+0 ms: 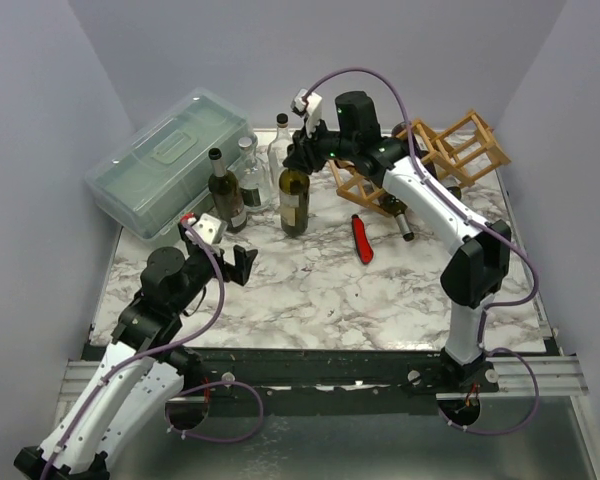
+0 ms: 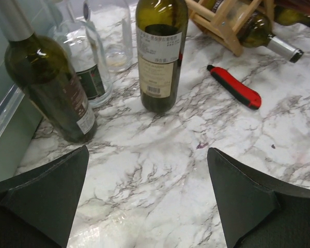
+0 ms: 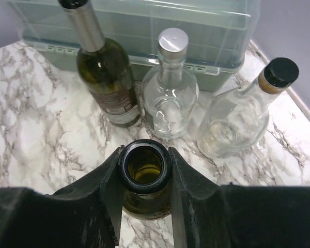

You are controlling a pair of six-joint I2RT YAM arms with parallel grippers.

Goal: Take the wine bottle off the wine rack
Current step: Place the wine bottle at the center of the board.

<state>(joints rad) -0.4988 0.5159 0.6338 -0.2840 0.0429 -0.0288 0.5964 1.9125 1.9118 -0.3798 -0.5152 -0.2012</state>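
**Wine bottle upright beside the rack, gripped at the neck**

Top view: one wine rack [image 1: 458, 150] sits on the counter [image 1: 330, 290]. There are at least six bottles. At least two lying bottles rest in the rack with their necks poking out, and four stand left of the rack. Nearest the rack is the open wine bottle [image 1: 294, 205], its neck clamped in the right pincer [image 1: 297, 165]. One red cutter [image 1: 362, 240] lies just in front of the rack. One lidded box [image 1: 160, 160] is farthest from it.

Left wrist view: the left pincer [image 2: 147, 201] gapes wide and holds nothing.

Right wrist view: both fingers [image 3: 106, 191] press the neck. Beyond it stand one dark bottle [image 3: 106, 77], one silver-capped clear bottle [image 3: 170, 98] and one black-capped clear bottle [image 3: 232, 119].
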